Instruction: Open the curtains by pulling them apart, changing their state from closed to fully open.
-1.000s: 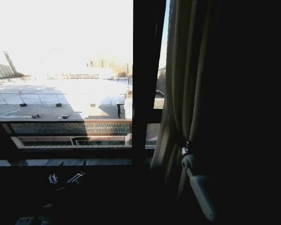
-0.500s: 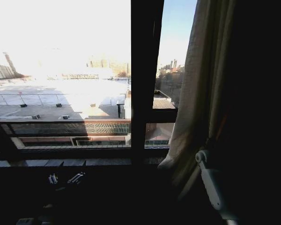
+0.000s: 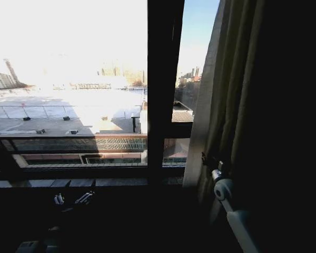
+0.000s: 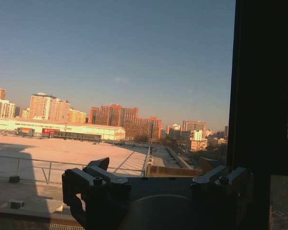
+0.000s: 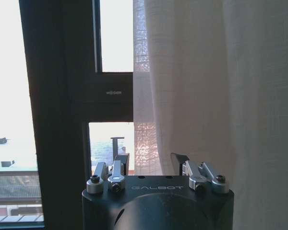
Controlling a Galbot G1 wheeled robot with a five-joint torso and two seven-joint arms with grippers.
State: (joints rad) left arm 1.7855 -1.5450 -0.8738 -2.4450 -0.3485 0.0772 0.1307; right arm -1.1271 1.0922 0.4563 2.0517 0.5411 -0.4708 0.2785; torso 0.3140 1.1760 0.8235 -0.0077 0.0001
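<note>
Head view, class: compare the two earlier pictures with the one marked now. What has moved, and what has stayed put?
The right curtain panel was drawn toward the robot's right, uncovering a strip of window beside the dark frame bar; over the last half second its hem fell back to hang straighter. The right end effector went right with it and now sits at the fabric's edge. The left end effector stayed low by the sill.

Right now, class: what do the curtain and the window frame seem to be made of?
Curtain: a thin woven fabric, probably sheer, matte; its weave shows and daylight glows through its edge. Window frame: dark, smooth and rigid, likely painted metal, though the look leaves that open. The right claw sits beside the curtain.
</note>
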